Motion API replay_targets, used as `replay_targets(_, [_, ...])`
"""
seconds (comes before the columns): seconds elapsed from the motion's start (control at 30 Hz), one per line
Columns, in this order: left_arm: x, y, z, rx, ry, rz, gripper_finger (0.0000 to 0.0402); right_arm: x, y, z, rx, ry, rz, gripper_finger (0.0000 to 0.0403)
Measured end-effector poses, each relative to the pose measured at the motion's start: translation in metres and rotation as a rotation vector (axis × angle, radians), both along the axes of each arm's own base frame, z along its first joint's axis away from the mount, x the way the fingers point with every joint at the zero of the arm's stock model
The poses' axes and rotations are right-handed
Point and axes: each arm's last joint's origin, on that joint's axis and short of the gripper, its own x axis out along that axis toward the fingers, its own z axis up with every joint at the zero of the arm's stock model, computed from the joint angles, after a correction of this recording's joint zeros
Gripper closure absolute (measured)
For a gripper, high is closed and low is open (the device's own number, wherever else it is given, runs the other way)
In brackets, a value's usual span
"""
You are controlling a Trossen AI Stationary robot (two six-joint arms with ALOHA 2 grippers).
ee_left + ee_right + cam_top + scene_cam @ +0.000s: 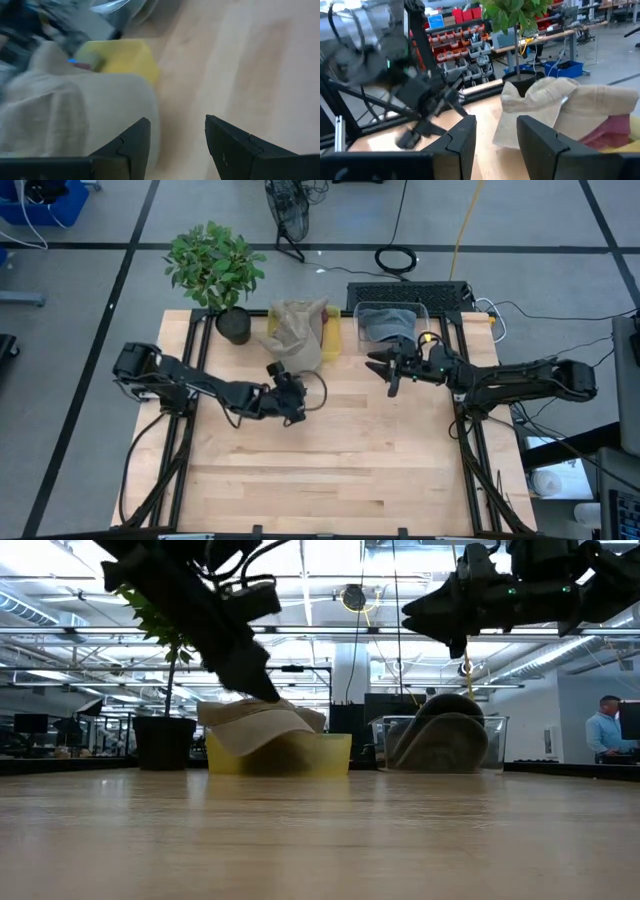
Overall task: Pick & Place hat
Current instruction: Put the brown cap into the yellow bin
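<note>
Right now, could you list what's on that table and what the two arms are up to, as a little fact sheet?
table: wooden top
tan hat: draped over the yellow bin, at the back
grey hat: inside the clear bin, at the back right
plant: potted, back left
left gripper: open, empty, just in front of the tan hat
right gripper: open, empty, raised in front of the clear bin
person: far off in the room, right side of the low view
</note>
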Motion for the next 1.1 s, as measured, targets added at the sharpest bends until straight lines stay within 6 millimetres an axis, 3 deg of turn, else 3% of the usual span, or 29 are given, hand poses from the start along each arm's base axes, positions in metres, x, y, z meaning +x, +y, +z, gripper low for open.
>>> replay_targets(0.2, [0.01,-0.015,-0.038,0.269,0.123,0.05,0.0211,0.0,0.001,-0.001,0.014,0.006,0.005,0.0275])
replay_targets(0.43, [0.016,-0.018,-0.074,0.38,0.194,0.091,0.0211,0.002,0.007,-0.002,0.014,0.024,0.034,0.0275])
replay_targets(0.8, [0.022,0.007,-0.079,0.337,0.158,0.209,0.0211,0.002,0.007,-0.004,-0.007,0.04,-0.03,0.0275])
replay_targets(1.0, [0.025,0.01,-0.082,0.219,0.158,0.139,0.0211,0.002,0.007,-0.006,0.0,0.061,-0.028,0.0275])
replay_targets(1.1, [0.025,0.012,-0.08,0.248,0.143,0.173,0.0211,0.002,0.007,-0.006,0.013,0.06,-0.027,0.0275])
